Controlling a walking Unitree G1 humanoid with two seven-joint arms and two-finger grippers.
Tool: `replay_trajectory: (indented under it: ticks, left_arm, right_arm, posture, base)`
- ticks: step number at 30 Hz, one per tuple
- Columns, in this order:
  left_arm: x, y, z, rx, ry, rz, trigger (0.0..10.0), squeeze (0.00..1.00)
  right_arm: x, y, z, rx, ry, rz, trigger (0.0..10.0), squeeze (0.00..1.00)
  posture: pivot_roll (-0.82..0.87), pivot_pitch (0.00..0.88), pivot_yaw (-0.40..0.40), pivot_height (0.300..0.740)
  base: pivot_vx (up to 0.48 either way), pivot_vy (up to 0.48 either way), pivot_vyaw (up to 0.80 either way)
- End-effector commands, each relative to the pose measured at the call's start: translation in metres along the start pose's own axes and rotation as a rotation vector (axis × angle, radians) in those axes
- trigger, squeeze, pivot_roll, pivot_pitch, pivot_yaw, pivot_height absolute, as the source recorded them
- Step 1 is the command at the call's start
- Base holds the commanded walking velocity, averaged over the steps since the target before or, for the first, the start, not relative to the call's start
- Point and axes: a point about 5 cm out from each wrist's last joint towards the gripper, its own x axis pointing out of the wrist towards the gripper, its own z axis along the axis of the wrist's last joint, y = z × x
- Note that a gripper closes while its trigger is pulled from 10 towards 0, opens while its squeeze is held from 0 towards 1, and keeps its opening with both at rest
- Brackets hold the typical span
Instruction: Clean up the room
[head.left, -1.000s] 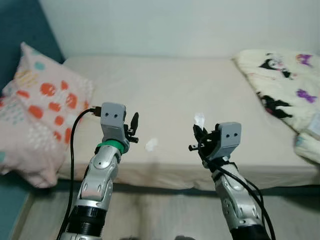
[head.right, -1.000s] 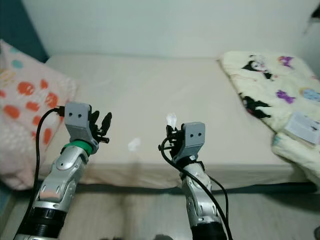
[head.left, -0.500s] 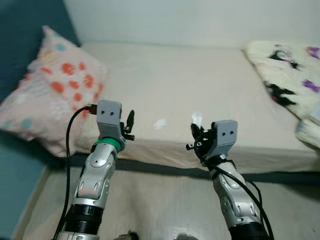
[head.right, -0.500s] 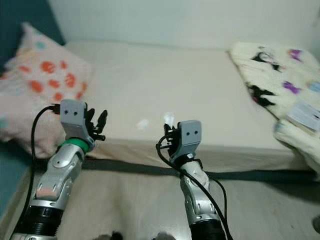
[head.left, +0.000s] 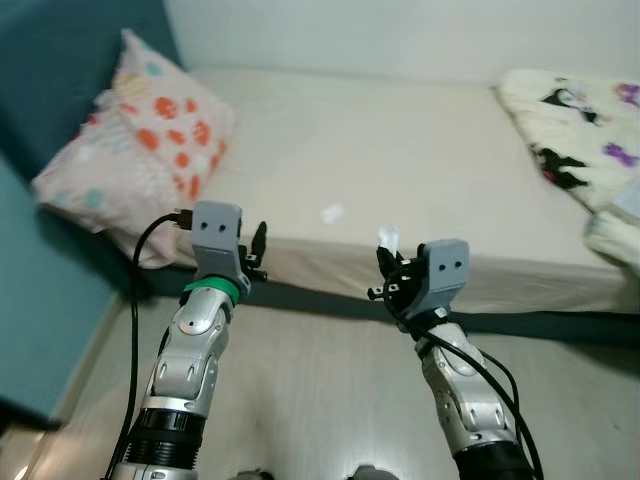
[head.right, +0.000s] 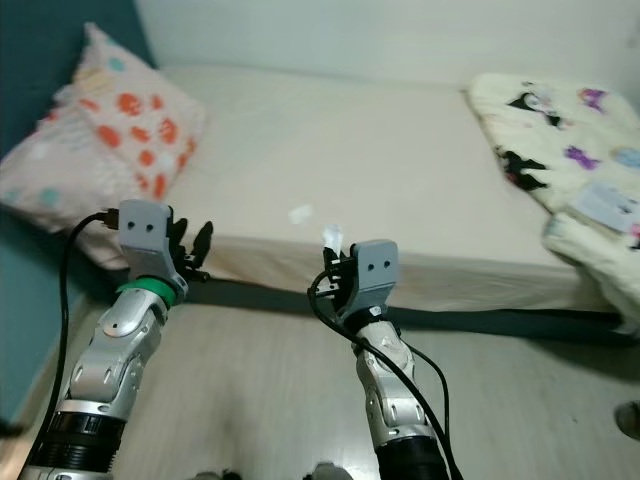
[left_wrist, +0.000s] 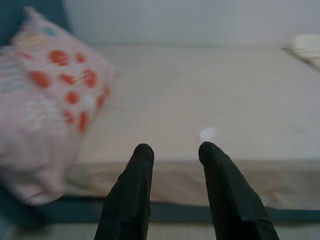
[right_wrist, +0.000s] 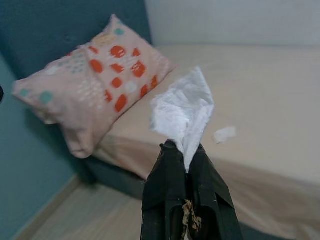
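The robot stands on the pale wood-look floor facing the near edge of a low bed with a beige sheet. Both arms are raised in front of it.

The right hand is clenched on a crumpled white tissue, whose loose end sticks up above the pinched black fingertips. From the head cameras this hand hovers above the floor just short of the bed's near edge, with the tissue poking up at its tip.

The left hand is released, its two black fingers spread apart with nothing between them. It is held off to the left of the right hand, also just short of the bed's edge.

A second small white scrap of tissue lies on the sheet, near the front edge of the bed and between the two hands as seen from the head.

A pale pink pillow with orange-red spots leans at the bed's far left against a dark teal wall. On the right lies a cream blanket printed with black cartoon figures.
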Motion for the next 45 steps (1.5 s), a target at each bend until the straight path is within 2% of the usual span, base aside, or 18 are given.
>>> replay_trajectory:
  ticks: [1, 9, 16, 21, 23, 24, 25, 30, 37, 45]
  left_arm:
    - [-0.001, -0.004, -0.001, 0.001, 0.005, -0.015, 10.0, 0.0]
    - [0.0, -0.005, 0.001, 0.003, 0.002, -0.017, 10.0, 0.0]
    - [-0.001, -0.005, 0.0, 0.007, 0.01, -0.016, 10.0, 0.0]
    - [-0.003, -0.005, -0.008, 0.051, 0.051, -0.034, 10.0, 0.0]
    - [-0.005, -0.006, -0.012, 0.063, 0.08, -0.045, 10.0, 0.0]
    - [-0.007, -0.007, -0.019, 0.074, 0.137, -0.067, 10.0, 0.0]
    - [-0.007, -0.007, -0.019, 0.074, 0.137, -0.067, 10.0, 0.0]
    - [-0.014, 0.001, -0.031, 0.121, 0.192, -0.076, 10.0, 0.0]
    - [-0.026, 0.023, -0.053, 0.18, 0.286, -0.045, 10.0, 0.0]
    - [-0.028, 0.022, -0.054, 0.18, 0.307, -0.053, 10.0, 0.0]
  right_arm:
    - [-0.004, -0.004, -0.005, 0.0, 0.016, -0.015, 10.0, 0.0]
    - [-0.002, -0.003, -0.005, 0.025, 0.014, -0.016, 10.0, 0.0]
    - [0.0, -0.001, -0.004, 0.0, 0.015, -0.002, 10.0, 0.0]
    - [0.002, 0.001, -0.005, -0.005, 0.017, 0.01, 10.0, 0.0]
    - [0.002, 0.002, -0.005, -0.004, 0.017, 0.014, 10.0, 0.0]
    - [0.002, 0.003, -0.005, 0.001, 0.017, 0.025, 10.0, 0.0]
    - [0.002, 0.003, -0.005, 0.001, 0.017, 0.025, 10.0, 0.0]
    - [0.001, 0.01, -0.007, 0.004, 0.027, 0.06, 10.0, 0.0]
    - [-0.008, 0.022, -0.025, 0.013, 0.091, 0.12, 10.0, 0.0]
    - [-0.009, 0.035, -0.026, 0.028, 0.102, 0.21, 10.0, 0.0]
  posture:
    - [-0.11, 0.0, 0.07, 0.74]
    - [-0.11, 0.0, 0.07, 0.74]
    - [-0.1, 0.0, 0.065, 0.74]
    - [-0.1, 0.0, 0.061, 0.74]
    - [-0.1, 0.0, 0.061, 0.74]
    - [-0.1, 0.0, 0.061, 0.74]
    - [-0.1, 0.0, 0.061, 0.74]
    - [-0.11, 0.0, 0.066, 0.74]
    - [-0.11, 0.0, 0.074, 0.74]
    - [-0.11, 0.0, 0.08, 0.74]
  base:
    - [-0.311, 0.0, 0.0]
    - [-0.311, 0.0, 0.0]
    - [-0.077, 0.0, 0.22]
    - [0.0, 0.0, 0.78]
    - [0.0, 0.0, 0.78]
    - [0.0, 0.0, 0.77]
    - [0.0, 0.0, 0.77]
    - [0.0, 0.0, 0.77]
    - [0.0, 0.0, 0.77]
    - [0.0, 0.0, 0.77]
